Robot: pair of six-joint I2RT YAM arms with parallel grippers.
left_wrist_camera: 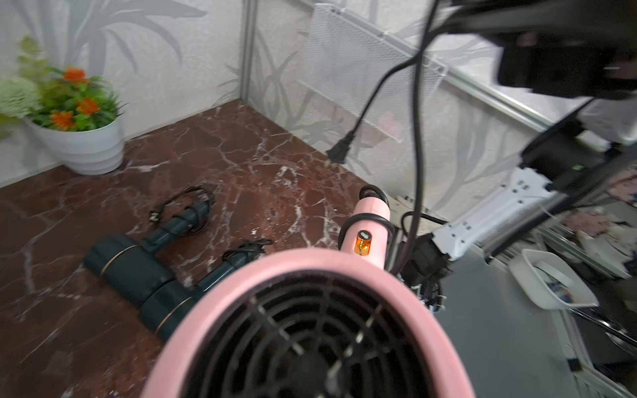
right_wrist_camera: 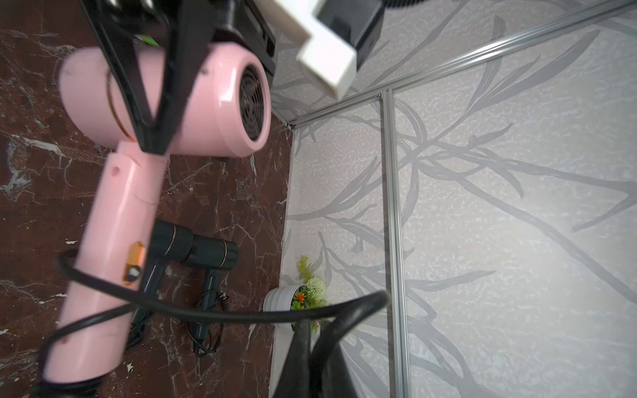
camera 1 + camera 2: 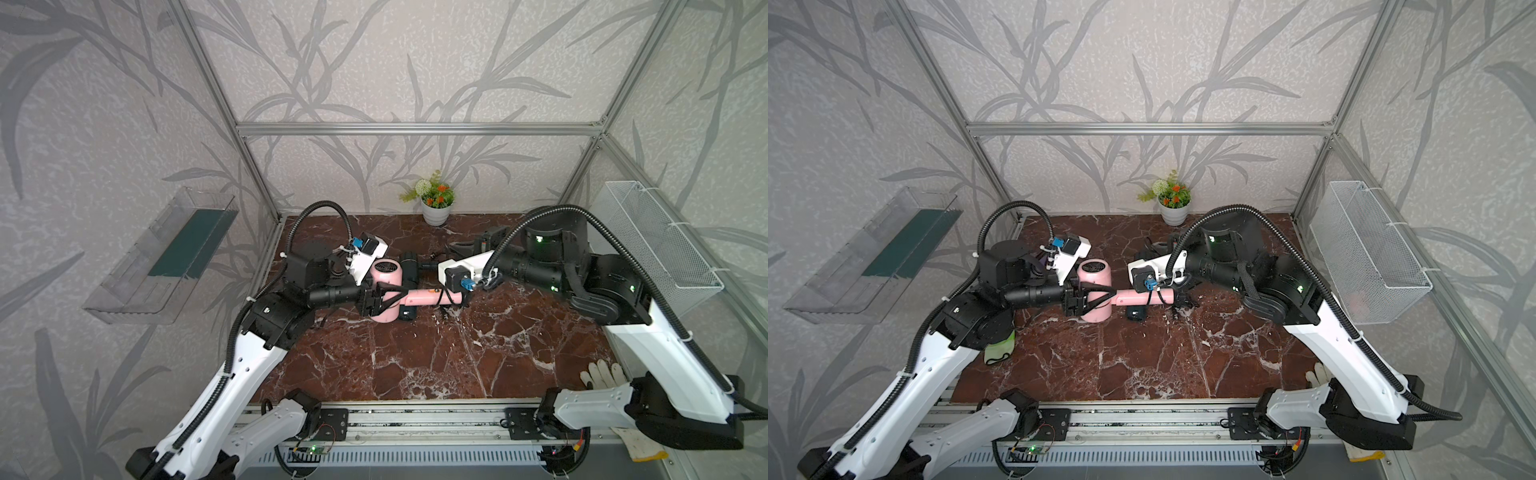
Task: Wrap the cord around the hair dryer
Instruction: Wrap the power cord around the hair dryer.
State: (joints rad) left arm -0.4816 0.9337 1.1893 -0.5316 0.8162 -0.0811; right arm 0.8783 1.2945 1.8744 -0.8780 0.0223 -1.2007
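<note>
A pink hair dryer (image 3: 384, 270) hangs level above the marble table (image 3: 415, 357), its handle (image 3: 428, 296) pointing right. My left gripper (image 3: 397, 293) is shut on the barrel; in the right wrist view its black fingers (image 2: 151, 103) cross the pink body (image 2: 213, 96). The black cord (image 2: 206, 312) loops around the handle (image 1: 370, 220) a couple of times. It then rises to my right gripper (image 2: 312, 330), which is shut on it above and behind the handle end (image 3: 451, 248). The plug (image 1: 339, 151) dangles free below. In the left wrist view the dryer's rear grille (image 1: 310, 344) hides my left fingers.
Two dark hair dryers (image 1: 131, 262) (image 1: 193, 286) lie on the table behind and under the pink one, cords wound on their handles. A flower pot (image 3: 435, 212) stands at the back wall. A wire basket (image 3: 660, 245) hangs right, a clear shelf (image 3: 166, 257) left. A glove (image 3: 602, 374) lies front right.
</note>
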